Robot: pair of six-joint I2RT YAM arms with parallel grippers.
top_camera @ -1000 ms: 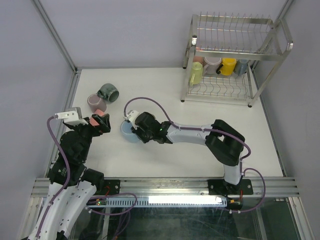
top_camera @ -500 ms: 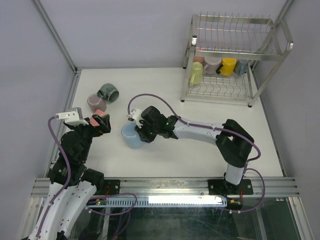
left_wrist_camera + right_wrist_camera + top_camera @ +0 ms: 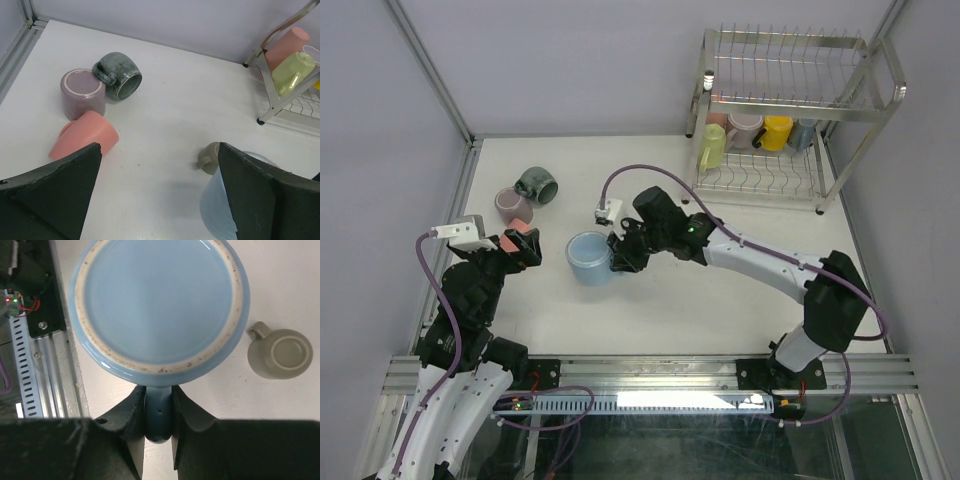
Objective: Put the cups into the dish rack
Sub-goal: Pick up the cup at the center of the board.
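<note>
My right gripper point(image 3: 618, 252) is shut on the handle point(image 3: 159, 415) of a light blue cup point(image 3: 589, 259) and holds it above the table, base toward the right wrist camera point(image 3: 159, 305). This cup also shows in the left wrist view point(image 3: 225, 205). A small taupe mug point(image 3: 280, 354) stands upside down on the table below it. My left gripper point(image 3: 517, 250) is open and empty point(image 3: 160, 200). A salmon pink cup point(image 3: 87, 135) lies just ahead of it. A mauve cup point(image 3: 511, 205) stands upside down beside a dark grey-green mug point(image 3: 537, 184) on its side. The dish rack point(image 3: 790, 110) stands at the far right.
The rack's lower shelf holds a yellow-green cup point(image 3: 712, 147), a pink cup point(image 3: 718, 122), a mauve cup point(image 3: 744, 127), a yellow mug point(image 3: 776, 131) and a grey-blue cup point(image 3: 803, 133). Metal frame posts stand at the table's left and right edges.
My right gripper has lifted the light blue cup off the table and drawn it a little to the right. The left arm has not moved.
</note>
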